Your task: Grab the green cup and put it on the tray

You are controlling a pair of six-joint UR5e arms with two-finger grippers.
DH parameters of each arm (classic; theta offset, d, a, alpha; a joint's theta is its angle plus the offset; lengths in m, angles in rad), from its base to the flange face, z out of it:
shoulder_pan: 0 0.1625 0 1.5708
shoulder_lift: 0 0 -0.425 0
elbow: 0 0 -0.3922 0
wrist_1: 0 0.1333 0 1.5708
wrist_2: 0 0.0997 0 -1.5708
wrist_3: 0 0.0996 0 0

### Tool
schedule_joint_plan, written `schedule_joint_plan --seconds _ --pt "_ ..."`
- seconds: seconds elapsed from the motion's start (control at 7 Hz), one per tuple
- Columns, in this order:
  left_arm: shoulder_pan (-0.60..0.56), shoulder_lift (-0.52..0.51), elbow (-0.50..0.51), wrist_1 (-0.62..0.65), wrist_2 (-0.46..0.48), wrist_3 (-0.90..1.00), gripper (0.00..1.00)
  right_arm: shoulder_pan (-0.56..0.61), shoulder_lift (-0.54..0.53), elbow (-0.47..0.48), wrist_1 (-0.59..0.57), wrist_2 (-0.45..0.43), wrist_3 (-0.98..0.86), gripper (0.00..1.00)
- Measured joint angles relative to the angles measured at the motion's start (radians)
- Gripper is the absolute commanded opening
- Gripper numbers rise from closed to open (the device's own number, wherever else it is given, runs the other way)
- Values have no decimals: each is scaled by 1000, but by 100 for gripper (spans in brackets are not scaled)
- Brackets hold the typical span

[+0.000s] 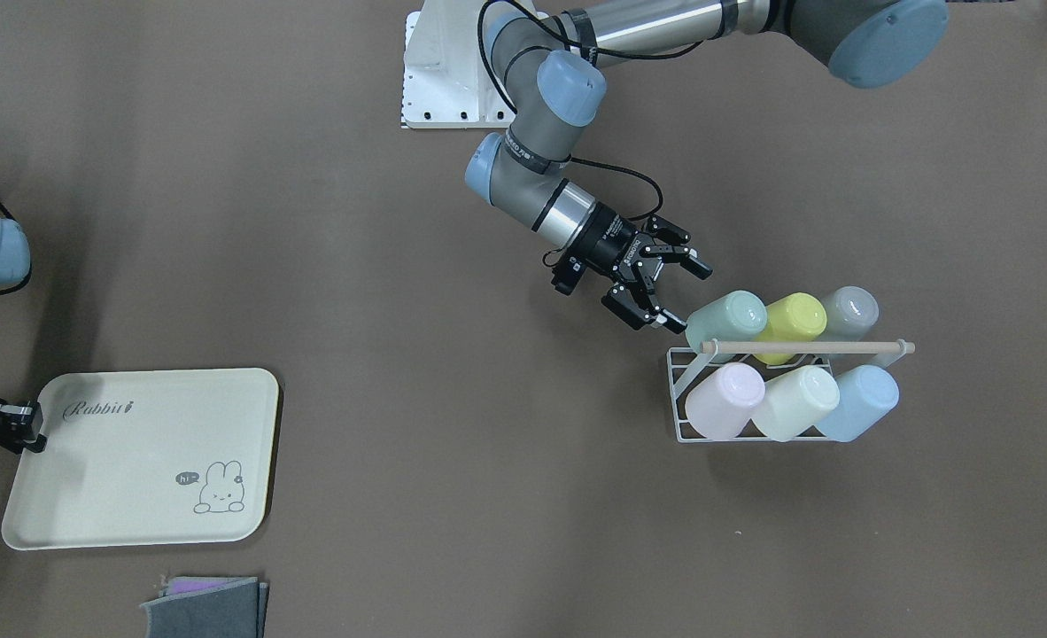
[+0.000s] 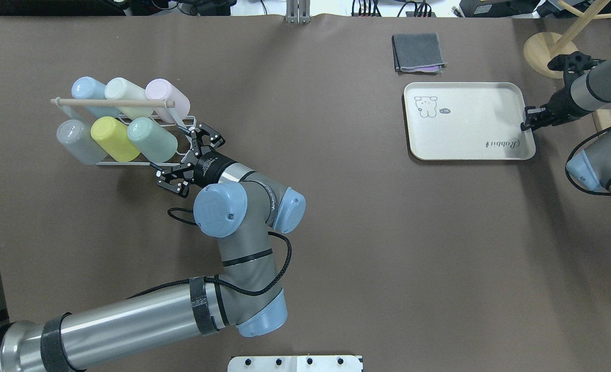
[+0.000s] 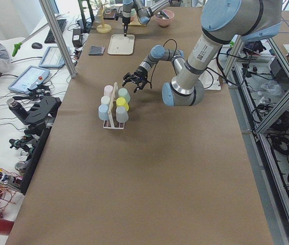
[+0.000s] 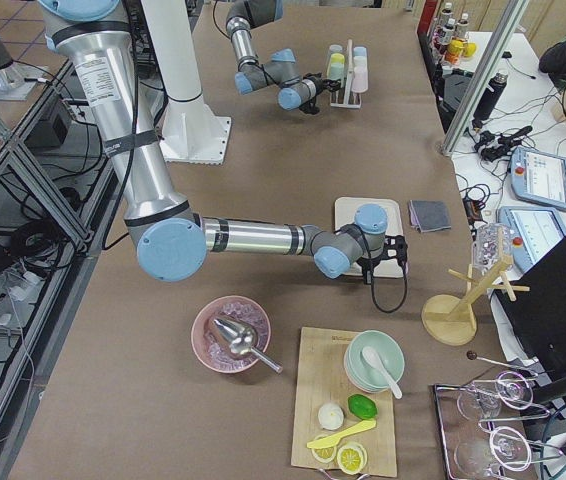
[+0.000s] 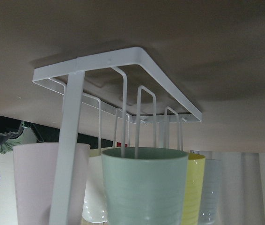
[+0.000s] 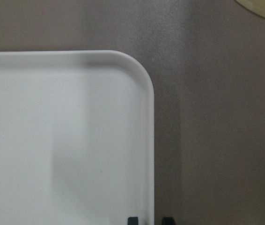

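Observation:
The green cup (image 1: 727,319) (image 2: 153,139) is mint and stands upside down in the near row of a white wire rack (image 1: 678,416), at the end nearest my left arm. The left wrist view shows it close and centred (image 5: 144,187). My left gripper (image 1: 683,294) (image 2: 177,155) is open and empty, its jaws spread just short of the cup. The cream tray (image 1: 134,496) (image 2: 466,129) lies far across the table. My right gripper (image 1: 32,434) (image 2: 527,124) is closing on the tray's rim (image 6: 149,140), with one fingertip (image 6: 132,219) on each side.
The rack also holds a yellow-green cup (image 1: 794,319), a grey cup (image 1: 849,312), and pink, cream and light blue cups under a wooden bar (image 1: 807,346). A folded grey cloth (image 2: 419,51) and a wooden stand (image 2: 543,46) are near the tray.

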State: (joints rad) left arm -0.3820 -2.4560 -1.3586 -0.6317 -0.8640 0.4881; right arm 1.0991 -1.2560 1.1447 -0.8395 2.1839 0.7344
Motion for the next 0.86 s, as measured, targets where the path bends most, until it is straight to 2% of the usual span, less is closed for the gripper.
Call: schedule_joint_plan --seconds 0.29,0.86 --pt "9 3 21 -1 55 0 97 2 2 -1 0 0 -15 0" --pt "6 25 43 1 109 -43 97 62 24 5 3 34 -59 0"
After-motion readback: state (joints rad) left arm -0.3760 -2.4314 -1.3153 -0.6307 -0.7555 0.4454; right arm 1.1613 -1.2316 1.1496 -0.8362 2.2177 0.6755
